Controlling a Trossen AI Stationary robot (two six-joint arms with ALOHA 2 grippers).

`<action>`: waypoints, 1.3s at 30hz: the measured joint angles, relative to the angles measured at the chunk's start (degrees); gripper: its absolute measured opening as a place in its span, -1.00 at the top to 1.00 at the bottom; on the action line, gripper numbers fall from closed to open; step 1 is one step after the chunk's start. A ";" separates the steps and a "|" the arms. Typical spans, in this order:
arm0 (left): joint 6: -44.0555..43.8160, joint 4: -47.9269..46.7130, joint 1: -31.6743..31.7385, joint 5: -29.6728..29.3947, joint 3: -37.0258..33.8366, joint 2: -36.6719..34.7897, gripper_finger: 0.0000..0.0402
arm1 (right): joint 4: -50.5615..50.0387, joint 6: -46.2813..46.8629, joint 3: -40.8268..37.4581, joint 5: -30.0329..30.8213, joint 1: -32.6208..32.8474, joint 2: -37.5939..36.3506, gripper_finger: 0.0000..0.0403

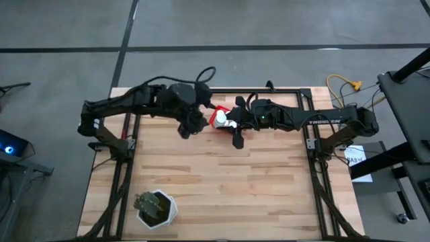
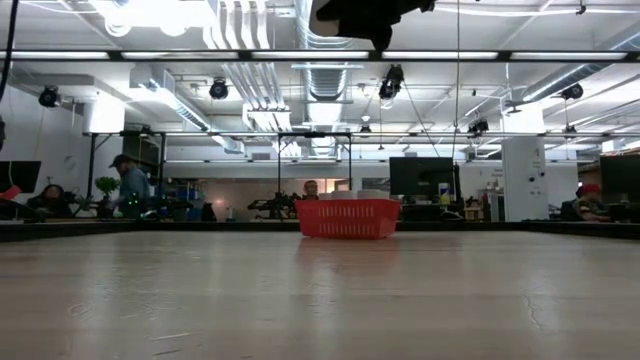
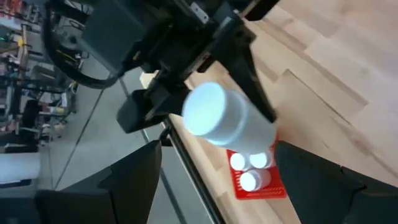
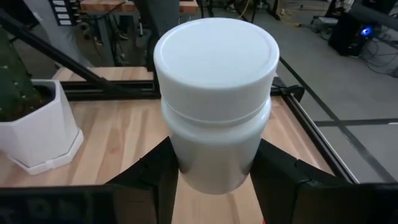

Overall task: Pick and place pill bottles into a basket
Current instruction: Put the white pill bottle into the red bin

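Here the near half of the wooden table (image 1: pixel 228 188) lay bare apart from a white hexagonal plant pot (image 1: pixel 156 208) holding a cactus at the near-left corner, close to the front edge and well apart from both arms; that left broad open boards between the pot and the work at the far side. Further in, both arms met over the middle of the far edge. The right gripper (image 1: pixel 233 125) was closed on one pill bottle (image 4: pixel 214 99), the white body pinched between its two dark fingers, cap end free and pointing back toward the wrist camera. In the left wrist view this bottle (image 3: pixel 227 118) was lifted above the red basket (image 3: pixel 258 183), not touching it. The left gripper (image 1: pixel 190 126) hovered just beside the basket on its left side, jaws wide and holding nothing. The basket (image 1: pixel 218 117) sat near the far edge of the table, close to the black frame rail (image 1: pixel 282 91), partly hidden under the right arm. Inside it, three white bottle caps (image 3: pixel 249 171) showed, packed together; whether more lay beneath could not be told. From table height, the basket (image 2: pixel 347 217) stood upright on the far boards with clear table to either side. Beyond the edge lay grey floor and a workshop room with people at desks.
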 joint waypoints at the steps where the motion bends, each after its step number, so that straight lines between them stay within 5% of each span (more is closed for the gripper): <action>1: 0.48 0.55 -0.03 -0.13 0.00 0.06 -0.46 | 0.01 0.08 0.00 -0.03 0.01 0.00 0.24; 9: 2.01 6.92 -0.35 0.09 0.00 0.06 -0.46 | 0.05 -0.09 -0.02 -0.17 0.02 0.00 0.24; 15: -7.52 7.97 -0.32 0.50 2.28 0.03 -0.46 | 0.07 -0.13 -0.02 -0.17 0.02 0.00 0.24; 24: -42.29 8.07 -0.30 5.61 2.54 -0.22 -0.46 | 0.25 -1.16 0.15 -0.15 -0.09 0.00 0.24; 39: -49.01 16.66 -0.72 4.66 -5.89 -2.68 -0.46 | 0.60 -1.14 0.17 -0.15 -0.09 -0.20 0.24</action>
